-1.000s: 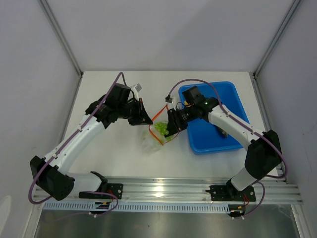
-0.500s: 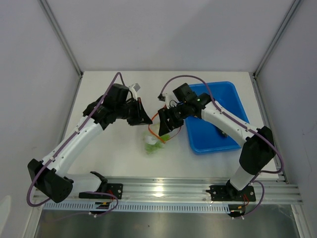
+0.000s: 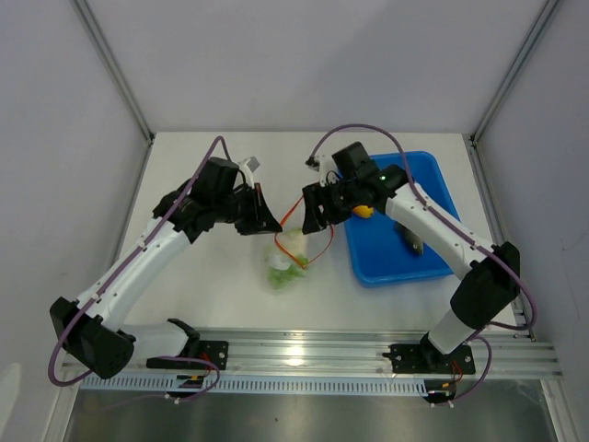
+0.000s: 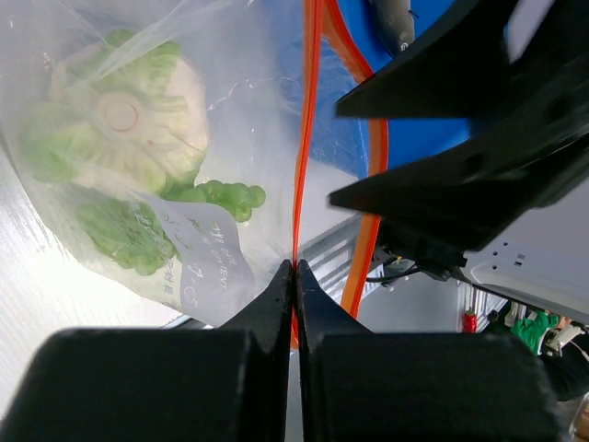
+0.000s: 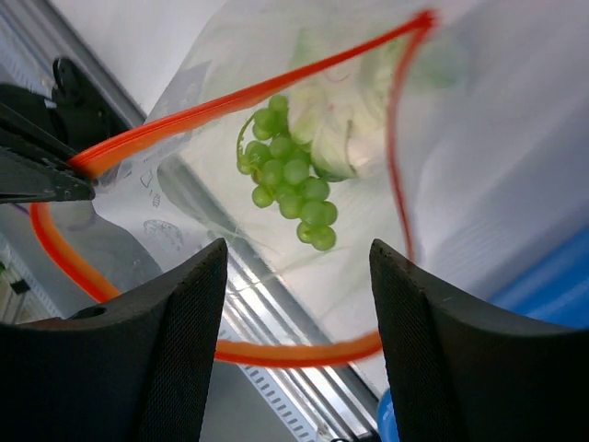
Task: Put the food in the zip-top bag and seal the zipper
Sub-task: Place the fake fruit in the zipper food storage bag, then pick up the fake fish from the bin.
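Right end effector (image 5: pixel 294 247) has drawn back from bag (image 5: pixel 175 198), fingers apart. We see left end effector (image 4: pixel 294 269) clamped on zipper (image 4: pixel 305 138), food (image 4: pixel 120 120) inside.

The zip-top bag (image 4: pixel 235 83) was thin clear plastic, crinkled and glossy, catching white glare along its folds; the zipper (image 4: pixel 308 110) was a smooth orange-red plastic strip, slightly translucent; inside, the green grapes (image 5: pixel 293 180) looked like shiny moulded plastic, each bead carrying a small highlight, while the white-and-green leafy piece (image 4: pixel 120 120) looked duller and softly ribbed; the fingers (image 5: pixel 179 354) of the right gripper (image 5: pixel 296 249) were black plastic with a fine stippled grain; those of the left gripper (image 4: pixel 294 276) were smooth, matt black; the blue tray (image 3: pixel 386 265) was glossy plastic; the table (image 3: pixel 230 295) was matt white; the rail (image 3: pixel 304 354) was bright brushed metal.
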`<state>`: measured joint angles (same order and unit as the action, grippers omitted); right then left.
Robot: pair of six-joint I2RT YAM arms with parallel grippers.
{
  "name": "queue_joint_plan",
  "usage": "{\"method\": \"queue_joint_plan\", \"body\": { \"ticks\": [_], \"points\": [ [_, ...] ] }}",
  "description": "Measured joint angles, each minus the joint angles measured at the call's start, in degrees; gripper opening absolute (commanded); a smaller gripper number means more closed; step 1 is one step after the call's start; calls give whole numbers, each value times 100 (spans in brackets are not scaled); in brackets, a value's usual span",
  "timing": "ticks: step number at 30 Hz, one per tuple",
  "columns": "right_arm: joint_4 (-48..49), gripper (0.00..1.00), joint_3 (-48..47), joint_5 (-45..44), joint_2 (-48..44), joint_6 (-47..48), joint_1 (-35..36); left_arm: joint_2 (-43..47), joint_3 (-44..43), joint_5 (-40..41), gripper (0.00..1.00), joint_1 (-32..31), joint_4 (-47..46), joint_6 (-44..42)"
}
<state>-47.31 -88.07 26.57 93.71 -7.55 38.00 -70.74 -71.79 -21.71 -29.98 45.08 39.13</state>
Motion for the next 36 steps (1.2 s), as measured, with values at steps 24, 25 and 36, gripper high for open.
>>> {"method": "queue_joint_plan", "body": {
  "ticks": [24, 25, 36],
  "points": [
    [109, 99, 1051, -3526, -337, -1480, -2970, 39, 205, -103, 1, 0, -33, -24],
    [107, 99, 1080, -3630, -190, -1495, -3005, 39, 205, -103, 1, 0, -33, -33],
    [177, 99, 1606, -3792, 531, -1502, -3252, 4, 177, -103, 1, 0, 96, -129]
  ]
}}
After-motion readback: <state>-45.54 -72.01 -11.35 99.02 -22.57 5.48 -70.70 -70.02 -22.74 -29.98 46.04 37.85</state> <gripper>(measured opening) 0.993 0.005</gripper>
